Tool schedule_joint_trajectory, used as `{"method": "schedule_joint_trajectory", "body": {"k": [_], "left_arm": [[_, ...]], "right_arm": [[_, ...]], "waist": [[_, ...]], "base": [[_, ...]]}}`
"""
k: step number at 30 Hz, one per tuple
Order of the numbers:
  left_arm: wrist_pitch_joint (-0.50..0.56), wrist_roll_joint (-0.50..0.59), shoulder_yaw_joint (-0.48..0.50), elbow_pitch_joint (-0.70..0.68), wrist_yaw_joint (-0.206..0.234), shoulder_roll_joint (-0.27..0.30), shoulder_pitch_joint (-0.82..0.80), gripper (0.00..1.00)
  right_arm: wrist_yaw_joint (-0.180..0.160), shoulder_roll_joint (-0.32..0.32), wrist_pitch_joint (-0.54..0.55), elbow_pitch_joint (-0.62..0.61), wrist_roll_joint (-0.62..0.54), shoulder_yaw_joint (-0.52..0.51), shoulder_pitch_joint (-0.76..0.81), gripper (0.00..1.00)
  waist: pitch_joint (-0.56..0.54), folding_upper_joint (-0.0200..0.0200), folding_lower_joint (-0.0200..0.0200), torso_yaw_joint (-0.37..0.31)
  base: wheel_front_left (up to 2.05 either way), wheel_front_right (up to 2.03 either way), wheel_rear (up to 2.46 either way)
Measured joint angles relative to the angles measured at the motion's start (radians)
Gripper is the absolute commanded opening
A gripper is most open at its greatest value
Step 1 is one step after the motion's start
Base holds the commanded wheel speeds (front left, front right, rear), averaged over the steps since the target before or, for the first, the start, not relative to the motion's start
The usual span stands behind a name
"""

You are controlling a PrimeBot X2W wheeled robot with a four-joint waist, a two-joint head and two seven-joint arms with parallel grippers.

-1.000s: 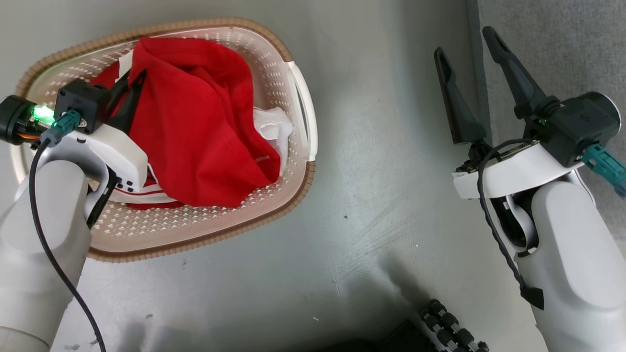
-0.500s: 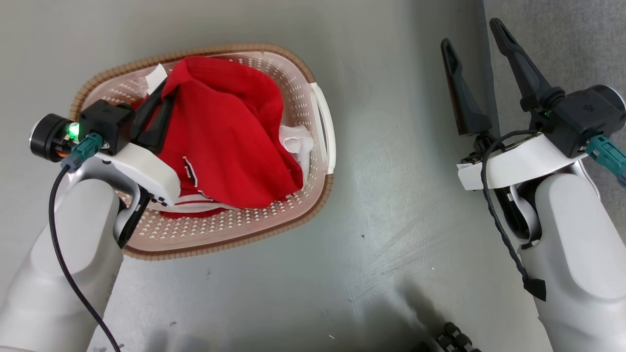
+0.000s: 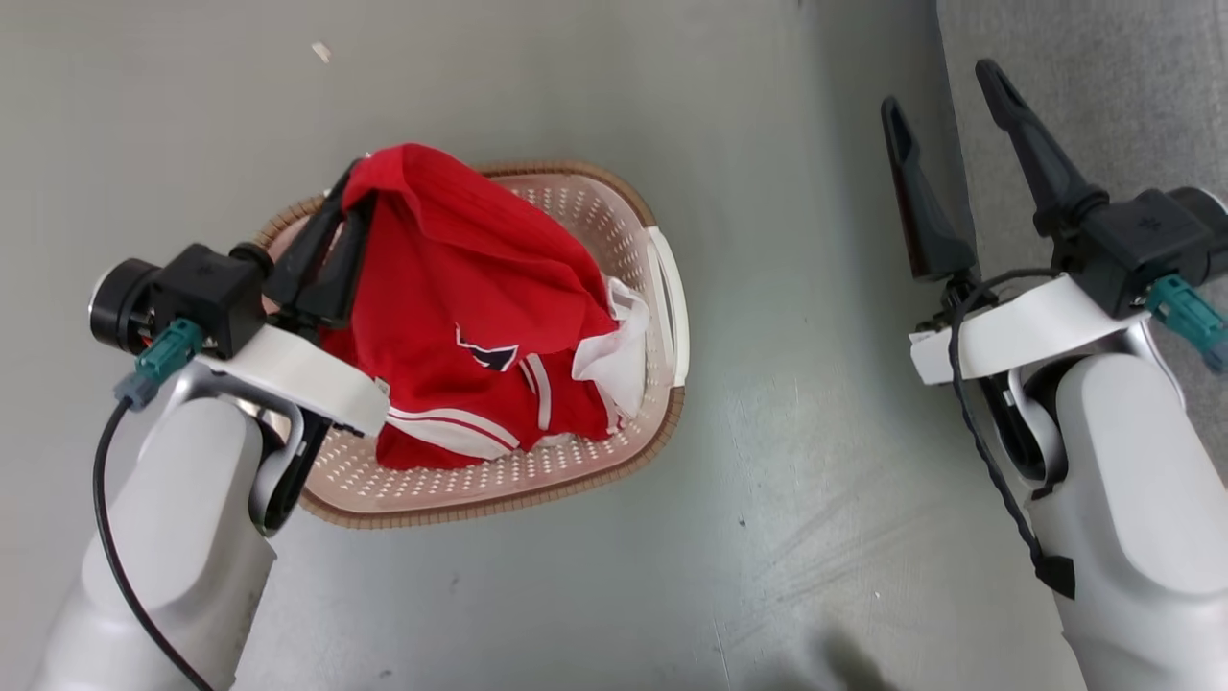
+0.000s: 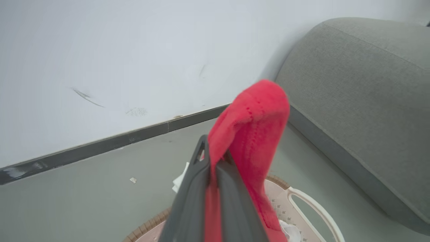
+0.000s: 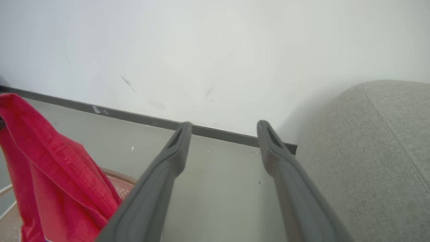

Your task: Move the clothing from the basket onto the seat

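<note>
My left gripper [image 3: 353, 197] is shut on a fold of the red clothing [image 3: 460, 288], which hangs raised above the cream basket [image 3: 537, 470] on the floor. In the left wrist view the gripper [image 4: 215, 151] pinches the red clothing [image 4: 255, 117], which drapes over its fingertips. A black-and-white emblem [image 3: 487, 355] and white trim show on the hanging fabric. My right gripper [image 3: 945, 91] stands open and holds nothing, beside the grey seat [image 3: 1103, 86]. Its fingers [image 5: 174, 151] point at the wall, with the seat [image 5: 376, 151] on the right and the red clothing [image 5: 50, 168] on the left.
The grey floor [image 3: 767, 432] lies between the basket and the seat. A white wall [image 4: 117, 50] with a dark baseboard [image 4: 100, 148] stands behind. A white cloth [image 3: 619, 345] lies in the basket by its handle [image 3: 670, 307]. A small scrap [image 3: 320, 52] lies on the floor.
The left gripper has lifted the red garment higher out of the basket, and the emblem now shows. The head camera has risen, so the basket looks smaller. The right gripper stays open.
</note>
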Motion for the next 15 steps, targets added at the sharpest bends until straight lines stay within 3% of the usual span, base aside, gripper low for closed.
{"method": "schedule_joint_trajectory", "body": {"k": [15], "left_arm": [[0.0, 0.01, 0.04, -0.164, 0.0, -0.028, 0.165, 0.0]], "right_arm": [[0.0, -0.011, 0.0, 0.019, -0.019, 0.083, 0.096, 1.0]], "waist": [[-0.186, 0.0, 0.0, 0.054]], "base": [[0.0, 0.0, 0.0]]}}
